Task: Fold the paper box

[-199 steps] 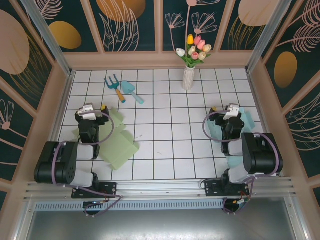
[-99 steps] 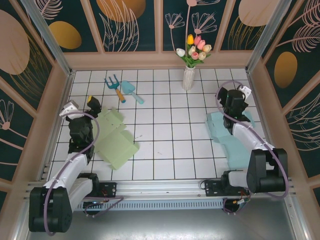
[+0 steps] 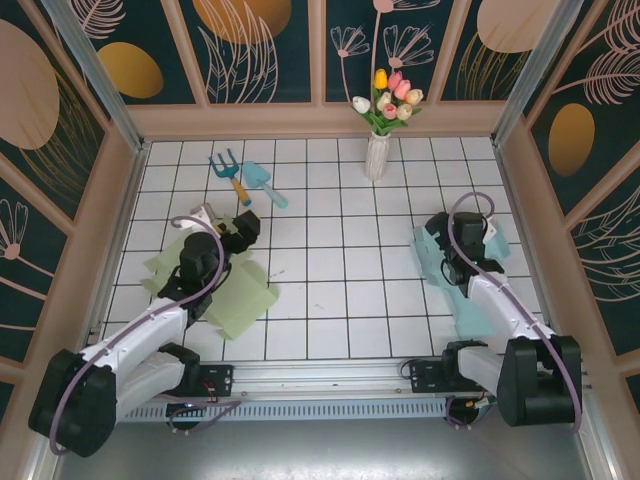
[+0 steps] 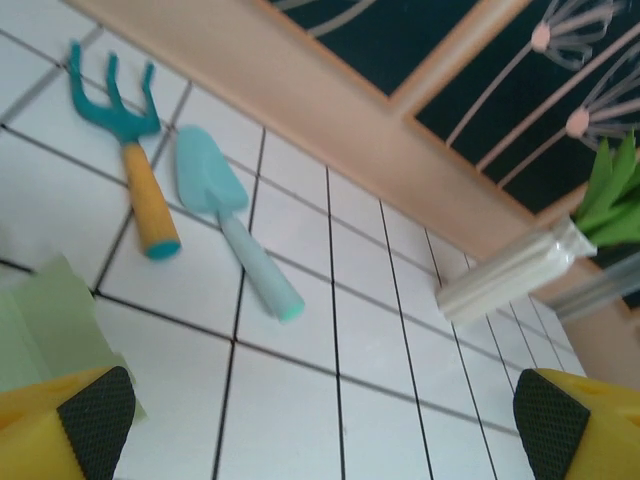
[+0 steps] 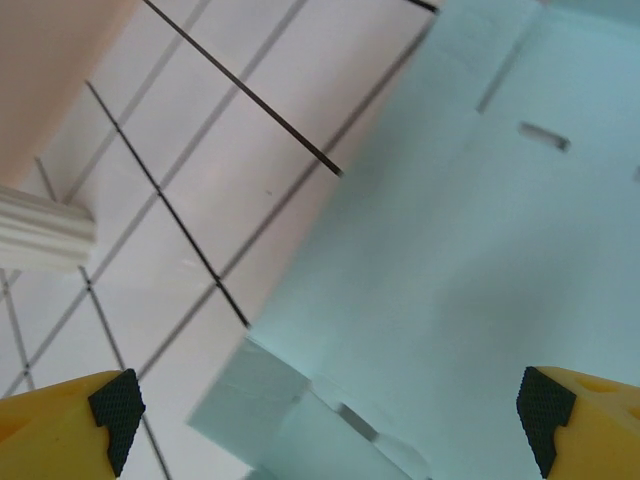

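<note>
Top external showed you two flat sheets on the worktop point(image 3: 340, 250), green paper box point(image 3: 245, 295) beneath your left hand point(image 3: 228, 218), blue paper box point(image 3: 432, 258) beneath your right hand point(image 3: 463, 222), both hands wide open and the left one newly swung inward.

Green paper box point(image 3: 245, 300), blue paper box point(image 3: 430, 258)

Left end effector point(image 4: 322, 425), right end effector point(image 5: 330, 410) both gape.
</note>
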